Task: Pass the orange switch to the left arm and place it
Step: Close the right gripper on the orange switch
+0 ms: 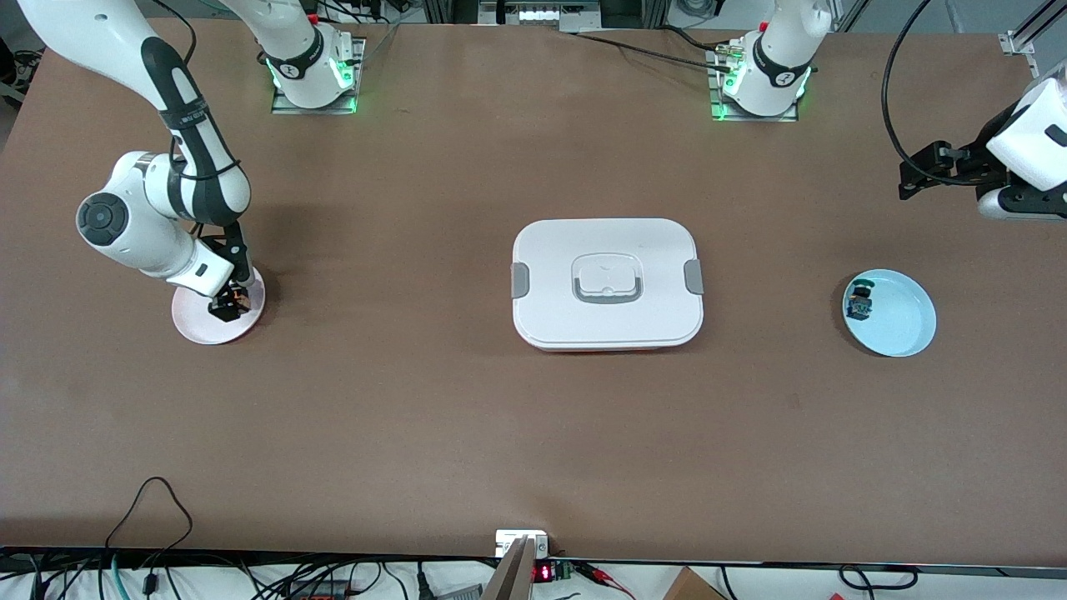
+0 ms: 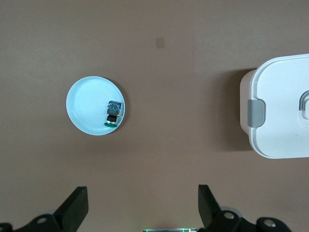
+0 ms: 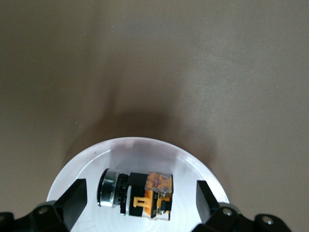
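The right arm bends steeply down so its right pincer (image 1: 229, 305) stands released around the tiny black orange switch (image 3: 145, 195) lying on the pale pink round plate (image 1: 196, 327). Its wrist view alone shows fingers (image 3: 72, 200) apart from the part, while the left pincer (image 2: 142, 208), spread and empty, hangs over bare desk (image 1: 533, 433) near the light blue plate (image 1: 904, 321), the white lidded box (image 1: 607, 283) midway between

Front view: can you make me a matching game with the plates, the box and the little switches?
Things:
1. white lidded box
2. orange switch
3. teal-green switch
4. open right gripper

Places:
A. on the pale blue plate
B. middle of the brown table
C. over the orange switch
D. lying on the pale pink plate

Pairs: 1-B, 2-D, 3-A, 4-C
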